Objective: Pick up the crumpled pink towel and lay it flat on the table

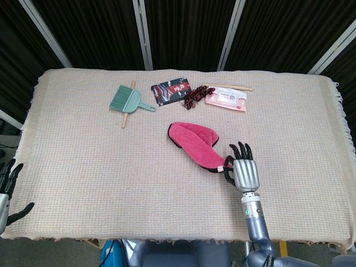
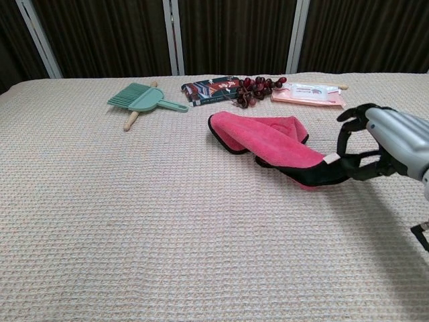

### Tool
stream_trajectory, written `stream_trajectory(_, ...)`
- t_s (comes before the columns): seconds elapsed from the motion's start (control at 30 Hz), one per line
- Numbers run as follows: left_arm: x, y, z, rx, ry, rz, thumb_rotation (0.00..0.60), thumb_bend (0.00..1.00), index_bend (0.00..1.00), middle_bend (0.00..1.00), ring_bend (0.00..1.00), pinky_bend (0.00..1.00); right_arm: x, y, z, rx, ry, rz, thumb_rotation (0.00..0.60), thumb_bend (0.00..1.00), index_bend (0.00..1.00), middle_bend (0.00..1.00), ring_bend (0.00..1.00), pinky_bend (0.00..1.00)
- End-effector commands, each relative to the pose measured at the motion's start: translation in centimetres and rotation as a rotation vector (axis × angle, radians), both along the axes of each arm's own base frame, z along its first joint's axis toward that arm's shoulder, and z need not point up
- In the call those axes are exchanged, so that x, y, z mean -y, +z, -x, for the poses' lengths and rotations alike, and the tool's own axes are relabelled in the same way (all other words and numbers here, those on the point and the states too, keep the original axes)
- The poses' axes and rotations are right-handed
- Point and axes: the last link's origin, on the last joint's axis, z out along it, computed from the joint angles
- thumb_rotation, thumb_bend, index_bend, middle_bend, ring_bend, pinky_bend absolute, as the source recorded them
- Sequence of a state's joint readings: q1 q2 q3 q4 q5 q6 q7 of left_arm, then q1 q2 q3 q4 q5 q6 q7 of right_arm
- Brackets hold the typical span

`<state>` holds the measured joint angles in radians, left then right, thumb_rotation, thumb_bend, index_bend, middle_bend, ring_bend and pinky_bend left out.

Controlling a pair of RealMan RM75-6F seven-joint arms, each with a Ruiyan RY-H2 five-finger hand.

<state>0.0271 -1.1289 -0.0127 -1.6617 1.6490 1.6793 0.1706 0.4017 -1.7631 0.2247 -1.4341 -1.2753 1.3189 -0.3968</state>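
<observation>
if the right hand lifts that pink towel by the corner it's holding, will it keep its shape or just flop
Likely flop. The pink towel lies folded in soft, rounded layers, which suggests limp cloth that would hang and unfold from the corner the right hand pinches. It looks plush but thin, so probably light. The woven tablecloth looks textured, so the trailing end may drag rather than slide.
</observation>
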Motion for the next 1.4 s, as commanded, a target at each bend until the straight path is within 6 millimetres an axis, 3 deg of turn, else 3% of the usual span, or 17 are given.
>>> stream_trajectory(0.03,-0.1,-0.1,0.1,0.000,0.005,0.001,0.600,0.02,0.00,0.00,0.00,0.00,0.9,1.9,-2.7,0.015,0.063,0.039,0.600,0.46,0.60,0.19,0.00,0.00)
stream_trajectory(0.37,-1.6,-0.7,0.1,0.042,0.038,0.026,0.600,0.02,0.00,0.00,0.00,0.00,4.2,8.4,-10.6,-0.033,0.204,0.161,0.600,0.47,0.60,0.19,0.00,0.00)
stream_trajectory(0.57,-4.0,-1.8,-0.9,0.070,0.031,0.049,0.600,0.02,0.00,0.00,0.00,0.00,6.3,12.0,-15.3,-0.066,0.249,0.234,0.600,0.47,0.60,0.19,0.00,0.00)
stream_trajectory(0.9,-7.9,-3.6,-3.8,0.133,-0.018,0.074,0.600,0.04,0.00,0.00,0.00,0.00,7.8,13.4,-18.7,-0.143,0.244,0.269,0.600,0.47,0.60,0.19,0.00,0.00)
stream_trajectory(1.03,-10.8,-6.3,-6.4,0.185,-0.061,0.127,0.600,0.04,0.00,0.00,0.00,0.00,8.6,13.6,-20.3,-0.277,0.210,0.311,0.600,0.47,0.60,0.19,0.00,0.00)
stream_trajectory(1.13,-11.8,-7.9,-7.3,0.198,-0.074,0.154,0.600,0.04,0.00,0.00,0.00,0.00,8.9,13.8,-21.6,-0.368,0.193,0.350,0.600,0.47,0.60,0.19,0.00,0.00)
stream_trajectory(1.4,-13.4,-9.9,-7.4,0.221,-0.065,0.191,0.600,0.04,0.00,0.00,0.00,0.00,9.0,14.8,-24.4,-0.493,0.124,0.424,0.600,0.48,0.60,0.19,0.00,0.00)
